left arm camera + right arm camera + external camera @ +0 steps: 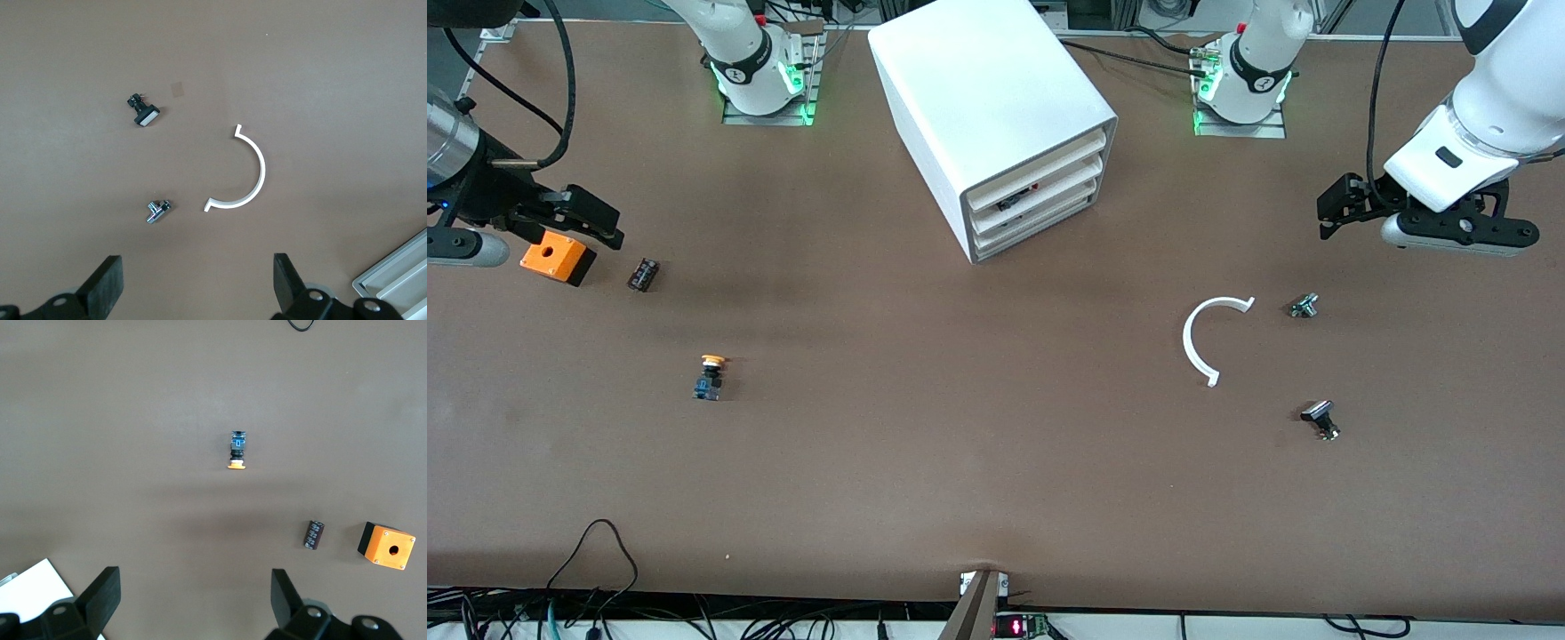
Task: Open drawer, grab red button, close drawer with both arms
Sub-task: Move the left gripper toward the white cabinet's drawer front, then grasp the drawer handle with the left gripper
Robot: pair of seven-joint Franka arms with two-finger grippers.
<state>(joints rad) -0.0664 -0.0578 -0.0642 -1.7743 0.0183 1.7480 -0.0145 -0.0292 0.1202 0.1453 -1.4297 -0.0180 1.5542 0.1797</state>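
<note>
The white cabinet [996, 98] stands at the table's middle, near the robots' bases, with its three drawers pushed in. The middle drawer [1049, 189] is shut. In the slot above its front a bit of red [1034, 187] and black shows; the rest of the button is hidden. My left gripper [1338, 213] is open and empty in the air over the left arm's end of the table; it also shows in the left wrist view [198, 287]. My right gripper [600, 222] is open and empty over the right arm's end, beside the orange box [557, 256]; it also shows in the right wrist view [197, 603].
A yellow-capped button [711, 376] and a small black part [643, 275] lie near the orange box. A white arc [1200, 342], a small metal part [1304, 306] and a black part with a pale cap [1320, 418] lie toward the left arm's end.
</note>
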